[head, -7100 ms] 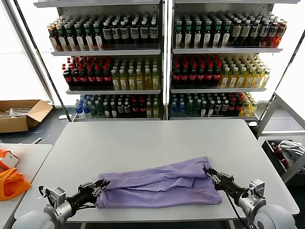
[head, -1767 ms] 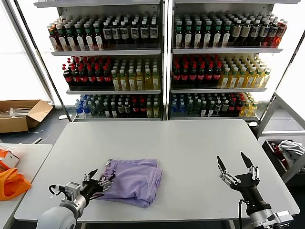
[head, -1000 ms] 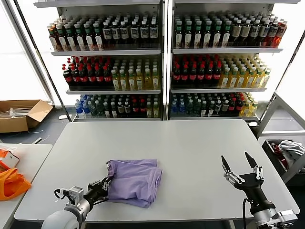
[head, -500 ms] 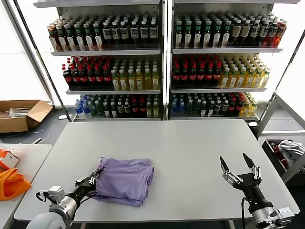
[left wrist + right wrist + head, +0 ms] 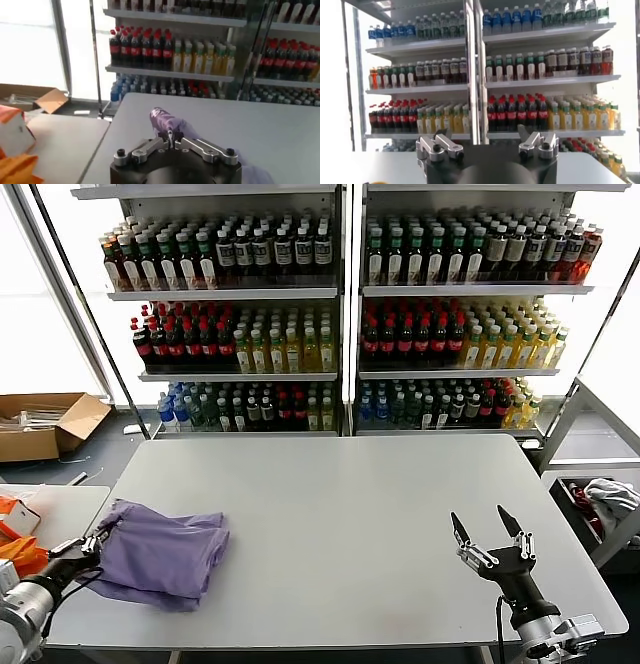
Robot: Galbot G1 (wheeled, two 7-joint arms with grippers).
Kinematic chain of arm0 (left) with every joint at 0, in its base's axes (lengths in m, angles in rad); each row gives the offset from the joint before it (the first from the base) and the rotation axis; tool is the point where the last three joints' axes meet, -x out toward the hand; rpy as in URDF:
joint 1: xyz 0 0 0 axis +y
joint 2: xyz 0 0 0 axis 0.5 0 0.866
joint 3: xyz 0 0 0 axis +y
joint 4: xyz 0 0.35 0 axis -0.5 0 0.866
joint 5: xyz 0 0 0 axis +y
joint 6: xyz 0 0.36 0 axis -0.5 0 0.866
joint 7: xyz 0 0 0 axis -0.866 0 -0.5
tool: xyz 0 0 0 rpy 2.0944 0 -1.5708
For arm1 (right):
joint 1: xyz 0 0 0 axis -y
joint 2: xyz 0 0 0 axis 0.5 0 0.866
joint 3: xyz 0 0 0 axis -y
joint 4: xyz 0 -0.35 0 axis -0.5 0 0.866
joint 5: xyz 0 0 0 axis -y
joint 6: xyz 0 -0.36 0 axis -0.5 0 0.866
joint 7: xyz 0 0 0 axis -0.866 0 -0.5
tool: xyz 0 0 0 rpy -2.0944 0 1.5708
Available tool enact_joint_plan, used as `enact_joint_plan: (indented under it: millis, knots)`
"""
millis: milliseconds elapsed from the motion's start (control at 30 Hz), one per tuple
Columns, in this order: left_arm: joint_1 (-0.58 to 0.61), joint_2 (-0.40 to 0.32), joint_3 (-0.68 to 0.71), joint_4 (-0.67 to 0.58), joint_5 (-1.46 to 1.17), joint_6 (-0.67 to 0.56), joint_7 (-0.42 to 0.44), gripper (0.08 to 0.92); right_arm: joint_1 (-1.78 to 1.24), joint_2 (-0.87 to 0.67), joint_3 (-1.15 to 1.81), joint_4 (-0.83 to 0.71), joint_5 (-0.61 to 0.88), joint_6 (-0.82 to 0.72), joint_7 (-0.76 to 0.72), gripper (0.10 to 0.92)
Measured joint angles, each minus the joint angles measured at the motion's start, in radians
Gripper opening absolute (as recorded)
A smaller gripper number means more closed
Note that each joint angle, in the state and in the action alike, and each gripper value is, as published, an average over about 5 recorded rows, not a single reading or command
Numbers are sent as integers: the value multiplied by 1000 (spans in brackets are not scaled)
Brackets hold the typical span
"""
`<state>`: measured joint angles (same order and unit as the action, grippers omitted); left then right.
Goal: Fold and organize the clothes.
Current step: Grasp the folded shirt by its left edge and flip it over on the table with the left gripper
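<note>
Near the table's (image 5: 330,484) left edge, folded lavender T-shirt (image 5: 160,552) pinched by left tool (image 5: 90,542); right tool (image 5: 488,536) spread wide.

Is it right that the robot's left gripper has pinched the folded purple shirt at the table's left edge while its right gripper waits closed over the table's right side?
Not quite. The left gripper is shut on the folded purple shirt at the table's left edge, but the head view shows the right gripper waiting with its fingers spread open, not closed.

Bright window glare, soft shadows
</note>
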<state>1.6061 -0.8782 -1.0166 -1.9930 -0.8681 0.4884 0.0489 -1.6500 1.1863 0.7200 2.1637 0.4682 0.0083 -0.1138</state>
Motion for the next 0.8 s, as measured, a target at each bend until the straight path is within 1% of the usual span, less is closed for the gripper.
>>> enact_joint_plan:
  millis: [100, 200, 300, 367, 467, 600, 700, 800]
  knots:
    - [26, 35, -44, -30, -42, 14, -16, 110, -6, 0, -1, -10, 0, 8, -1, 823]
    - [38, 51, -53, -77, -96, 29, -36, 110, -9, 0, -5, -21, 0, 13, -2, 823]
    - [36, 55, -16, -139, -151, 40, -60, 110, -9, 2, -12, -31, -4, 14, -3, 823]
    - [23, 59, 37, -182, -187, 43, -83, 110, -10, 7, -17, -34, -10, 13, -3, 823]
    - [-23, 62, 157, -234, -243, 44, -134, 110, -14, 17, -24, -34, -21, 8, -2, 823]
    - [-138, 48, 376, -266, -314, 43, -224, 110, -17, 33, -32, -31, -39, 1, 0, 823]
    - [-245, 13, 555, -254, -346, 45, -290, 110, -22, 43, -38, -27, -56, -6, 3, 823]
    - [-345, -47, 725, -203, -347, 44, -337, 110, -25, 48, -46, -23, -75, -17, 7, 823]
